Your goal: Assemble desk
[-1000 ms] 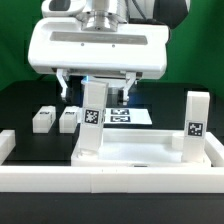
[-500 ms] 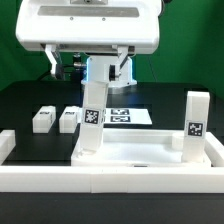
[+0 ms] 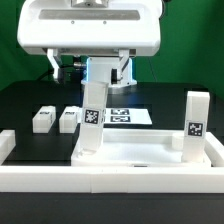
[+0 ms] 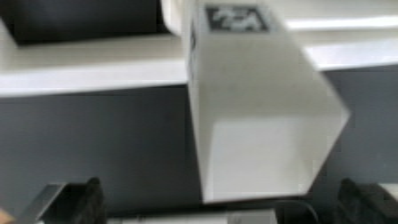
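The desk's white tabletop panel [image 3: 135, 152] lies inside the rails. A tagged leg [image 3: 93, 120] stands upright at its corner on the exterior view's left, and a second leg [image 3: 196, 120] stands at the corner on the right. Two loose legs [image 3: 42, 119] [image 3: 68, 118] lie on the black mat. My gripper [image 3: 89, 68] hangs open above the standing left leg, its fingers [image 3: 52, 66] wide apart and touching nothing. In the wrist view that leg [image 4: 263, 110] fills the middle, in line between the dark fingertips [image 4: 71, 200] of the gripper [image 4: 217, 202].
Low white rails run along the front [image 3: 110, 182] and down the side on the exterior view's left [image 3: 8, 143]. The marker board [image 3: 130, 115] lies flat behind the tabletop panel.
Over the last second the gripper rose and shifted slightly toward the exterior view's left, staying open. Nothing else has moved in the last half second.
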